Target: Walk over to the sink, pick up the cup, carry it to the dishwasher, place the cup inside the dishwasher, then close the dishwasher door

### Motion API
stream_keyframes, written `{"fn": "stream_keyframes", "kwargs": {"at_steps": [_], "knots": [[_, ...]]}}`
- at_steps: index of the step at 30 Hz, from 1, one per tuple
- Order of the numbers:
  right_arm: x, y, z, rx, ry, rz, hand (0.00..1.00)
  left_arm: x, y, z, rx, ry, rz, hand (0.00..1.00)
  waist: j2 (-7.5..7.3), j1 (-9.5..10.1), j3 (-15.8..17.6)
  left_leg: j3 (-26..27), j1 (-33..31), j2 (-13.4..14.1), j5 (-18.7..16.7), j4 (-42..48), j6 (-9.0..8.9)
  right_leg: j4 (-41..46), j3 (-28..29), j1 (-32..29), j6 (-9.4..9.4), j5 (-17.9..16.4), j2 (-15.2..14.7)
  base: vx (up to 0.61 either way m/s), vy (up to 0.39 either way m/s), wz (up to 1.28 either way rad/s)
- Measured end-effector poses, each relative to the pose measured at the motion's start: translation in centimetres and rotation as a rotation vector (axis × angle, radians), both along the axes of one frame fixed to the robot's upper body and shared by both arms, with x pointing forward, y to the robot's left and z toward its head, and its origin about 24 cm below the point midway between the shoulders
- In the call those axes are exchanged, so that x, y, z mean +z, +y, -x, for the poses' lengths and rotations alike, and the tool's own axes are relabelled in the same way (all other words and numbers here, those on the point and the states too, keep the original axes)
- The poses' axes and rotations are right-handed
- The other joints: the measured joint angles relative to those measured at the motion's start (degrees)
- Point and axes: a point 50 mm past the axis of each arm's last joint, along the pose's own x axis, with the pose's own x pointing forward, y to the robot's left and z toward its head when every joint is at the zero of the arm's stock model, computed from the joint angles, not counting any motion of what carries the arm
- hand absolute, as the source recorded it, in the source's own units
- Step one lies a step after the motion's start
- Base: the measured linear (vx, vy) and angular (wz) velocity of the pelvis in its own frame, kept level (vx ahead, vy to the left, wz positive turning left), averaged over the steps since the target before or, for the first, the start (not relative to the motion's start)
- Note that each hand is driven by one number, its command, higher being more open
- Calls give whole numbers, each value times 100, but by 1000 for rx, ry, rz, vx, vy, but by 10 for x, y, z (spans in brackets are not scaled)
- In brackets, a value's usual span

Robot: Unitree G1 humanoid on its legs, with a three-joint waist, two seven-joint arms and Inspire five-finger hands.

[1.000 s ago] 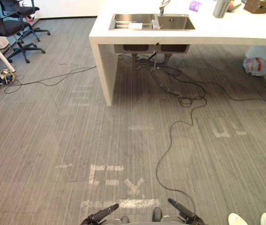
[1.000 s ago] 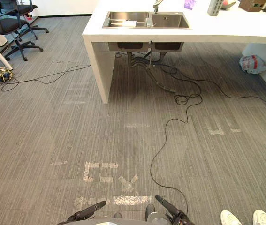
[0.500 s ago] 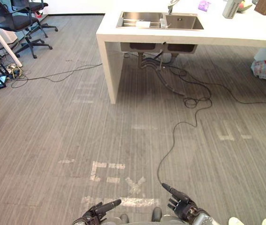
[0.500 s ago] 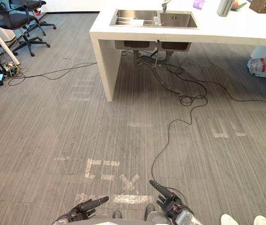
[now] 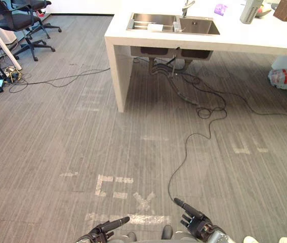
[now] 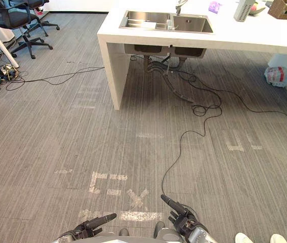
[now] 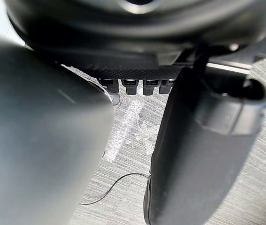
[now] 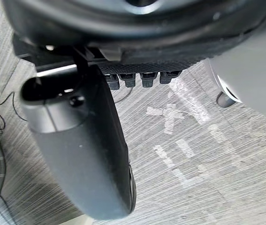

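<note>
Left eye view: the camera is shifting with the walk. The sink (image 5: 199,25), at the desk's (image 5: 254,40) left end, is still lying far ahead, its cup too small to tell. Wrist views: left hand (image 7: 203,140) and right hand (image 8: 81,140) are hanging spread, empty.

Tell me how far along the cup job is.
Nothing looks done yet. The sink in the white counter lies across a stretch of grey floor, so the walk is what is in hand. The left hand and right hand are open and empty. Picking up, carrying, loading and door closing all remain.
</note>
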Motion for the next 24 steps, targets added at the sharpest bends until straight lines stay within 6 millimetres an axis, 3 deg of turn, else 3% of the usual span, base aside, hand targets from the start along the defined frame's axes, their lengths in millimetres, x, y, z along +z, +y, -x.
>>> {"fn": "stream_keyframes", "kwargs": {"at_steps": [2,3,4,6,7,8,9,10,13,15,17,18,19,20,21,23,24], "knots": [[1,0,-2,1,-8,3,100,1,4,-1,3,-3,-8,100,-119,81,-13,167,-60,-54,-128,161,129,757,-49,-349,83,-356,-255,-35,39,-23],[1,-1,-4,5,-14,8,100,3,7,-4,-4,-15,-19,100,-254,108,-13,215,-112,-127,-295,305,239,1476,-208,-668,114,-534,-509,-29,26,-26],[2,-2,-7,8,-24,12,100,3,8,-6,-13,-25,-26,100,-263,100,-3,223,-140,-141,-343,366,257,1800,-228,-819,88,-551,-605,-21,26,-16],[7,-8,-19,11,-63,35,100,5,12,-11,-33,-61,-54,100,-393,31,91,190,-164,-238,-456,533,332,3161,-230,-1439,-84,-435,-1013,10,36,10],[10,-12,-24,7,-80,48,100,6,14,-12,-19,-78,-58,100,-431,29,121,125,-133,-276,-536,629,360,3807,-177,-1703,-161,-218,-1209,61,35,23],[11,-15,-27,4,-92,57,100,6,13,-15,-8,-94,-54,100,-411,7,172,59,-83,-277,-576,690,390,4184,-142,-1849,-240,14,-1304,142,14,34],[14,-18,-32,13,-112,76,100,7,13,-15,8,-109,-53,100,-358,-35,265,-56,25,-205,-687,845,411,4521,-130,-2034,-189,-2,-1306,193,-8,43],[16,-19,-35,35,-119,91,100,7,12,-15,10,-118,-53,100,-322,-50,286,-140,64,-97,-797,973,389,4251,-247,-2059,-144,-281,-1251,206,-17,43],[17,-17,-40,70,-129,108,100,10,11,-22,2,-154,-54,100,-253,-53,331,-255,141,37,-844,1029,241,2828,-500,-2058,-77,-335,-1021,319,-71,30],[19,-19,-41,34,-135,106,100,18,1,-44,4,-253,-22,100,-157,-75,407,-406,192,117,-940,1027,79,1100,-613,-1964,100,-60,-795,345,-160,36],[18,-20,-37,21,-132,107,100,26,-3,-58,15,-330,4,100,-143,-72,469,-491,362,107,-1121,1051,-124,314,-638,-1729,90,370,-784,352,-235,38],[19,-24,-34,12,-137,118,100,30,-8,-67,19,-370,25,100,-60,-81,572,-558,472,202,-1323,1174,-243,443,-717,-1604,-25,890,-780,335,-254,33],[20,-27,-35,8,-143,122,100,31,-11,-71,16,-382,34,100,-3,-103,607,-560,493,261,-1411,1239,-281,635,-776,-1610,-118,836,-759,291,-231,22],[21,-30,-36,-2,-148,125,100,32,-14,-75,7,-395,45,100,69,-109,620,-537,507,398,-1504,1340,-296,938,-812,-1666,-356,572,-699,253,-222,8],[22,-31,-37,-13,-158,121,100,36,-17,-83,-8,-424,52,100,129,-108,607,-501,496,564,-1596,1493,-328,1386,-813,-1801,-450,194,-640,288,-263,-1],[22,-32,-36,-11,-168,115,100,37,-21,-88,-19,-438,58,100,153,-113,597,-483,485,722,-1758,1647,-319,1936,-812,-1989,-481,-211,-604,255,-245,-9],[22,-33,-35,-12,-167,116,100,37,-25,-90,-17,-445,66,100,240,-159,555,-524,499,846,-1961,1641,-209,2266,-847,-2126,-509,-448,-551,252,-205,-6]]}}
